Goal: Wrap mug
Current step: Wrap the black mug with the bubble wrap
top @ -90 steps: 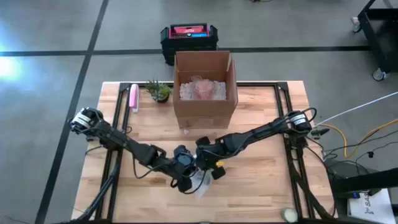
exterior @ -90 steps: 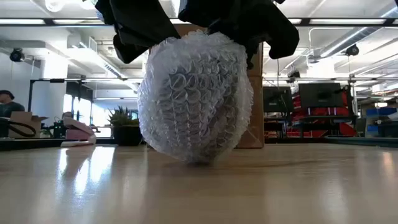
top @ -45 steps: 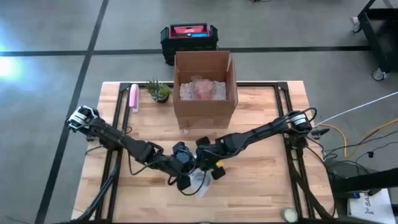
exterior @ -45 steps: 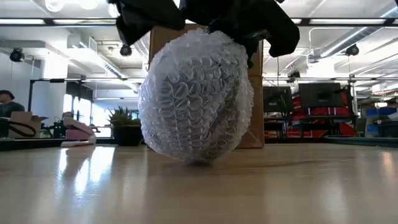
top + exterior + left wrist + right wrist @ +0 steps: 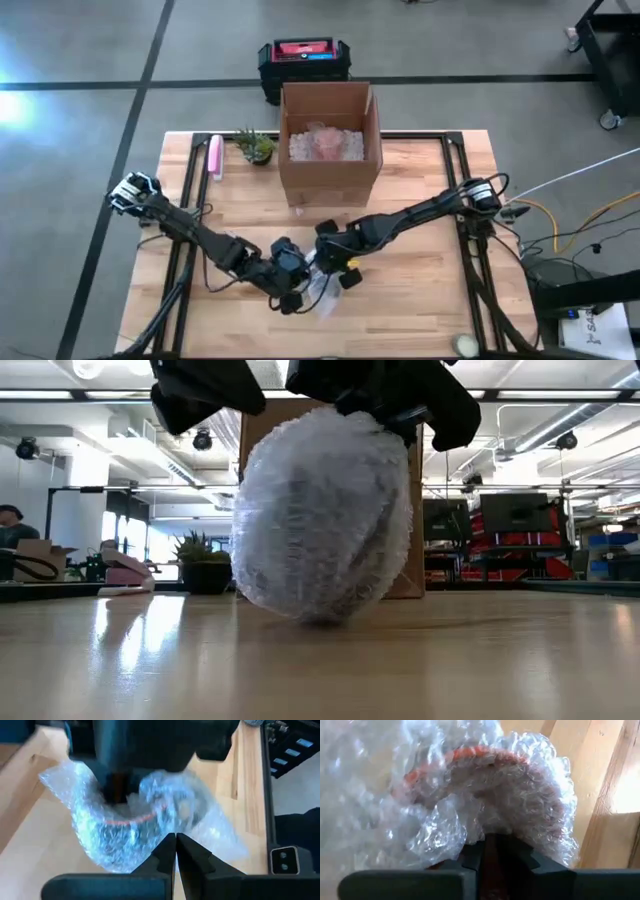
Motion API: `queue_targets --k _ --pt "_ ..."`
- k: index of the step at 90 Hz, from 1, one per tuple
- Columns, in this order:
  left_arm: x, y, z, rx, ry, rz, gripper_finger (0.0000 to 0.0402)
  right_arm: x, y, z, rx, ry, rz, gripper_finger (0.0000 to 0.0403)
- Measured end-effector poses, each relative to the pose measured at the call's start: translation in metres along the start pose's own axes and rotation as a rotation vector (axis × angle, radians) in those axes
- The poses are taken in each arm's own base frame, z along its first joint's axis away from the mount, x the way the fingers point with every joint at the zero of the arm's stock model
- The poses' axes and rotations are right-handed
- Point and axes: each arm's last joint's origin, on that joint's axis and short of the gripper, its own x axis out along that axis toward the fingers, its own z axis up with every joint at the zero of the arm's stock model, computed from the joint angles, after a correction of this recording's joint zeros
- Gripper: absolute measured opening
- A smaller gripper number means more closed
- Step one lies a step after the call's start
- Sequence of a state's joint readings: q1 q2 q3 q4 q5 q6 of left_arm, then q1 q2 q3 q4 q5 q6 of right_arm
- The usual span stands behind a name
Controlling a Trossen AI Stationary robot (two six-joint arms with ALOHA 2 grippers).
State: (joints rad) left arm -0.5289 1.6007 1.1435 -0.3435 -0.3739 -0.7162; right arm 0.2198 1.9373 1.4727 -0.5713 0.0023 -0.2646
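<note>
The mug is bundled in clear bubble wrap [image 5: 325,515]; its bottom rests on the wooden table [image 5: 120,660] near the middle front. An orange-red rim [image 5: 465,754] shows through the wrap. My right gripper [image 5: 328,268] sits on the bundle's top, shut on it. In the low view my left gripper [image 5: 205,395] hangs up and to the left of the bundle, clear of it. The left wrist view shows it [image 5: 175,840] shut and pointing at the wrap [image 5: 135,820]. My right gripper pinches the bubble wrap at the top of the bundle [image 5: 470,827] between its two fingers, coming from above and from the table's right. Something reddish shows between the fingers. The bundle stands below the gripper with its bottom [image 5: 320,618] on the table.
An open cardboard box [image 5: 328,140] with white filling and a pink thing inside stands behind the bundle. A small plant [image 5: 256,147] and a pink object [image 5: 214,157] lie far left. A black and red case [image 5: 303,62] sits on the floor beyond.
My left gripper has come off the bundle's upper left side and drawn back toward the table's left and near edges. The bundle has rocked slightly to the right, its bottom staying on the table. My right gripper has kept its hold.
</note>
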Motion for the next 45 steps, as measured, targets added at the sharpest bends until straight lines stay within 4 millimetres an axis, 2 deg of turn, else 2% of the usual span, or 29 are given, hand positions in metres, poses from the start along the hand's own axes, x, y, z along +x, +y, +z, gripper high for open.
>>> queue_targets --k 18,45 --pt "0.016 0.006 -0.001 0.009 0.013 0.040 0.0000 0.000 -0.001 -0.001 0.002 0.009 0.001 0.0094" --pt "0.018 0.006 0.003 0.028 -0.017 0.025 0.0000 -0.001 -0.002 0.000 0.005 0.000 0.000 0.0123"
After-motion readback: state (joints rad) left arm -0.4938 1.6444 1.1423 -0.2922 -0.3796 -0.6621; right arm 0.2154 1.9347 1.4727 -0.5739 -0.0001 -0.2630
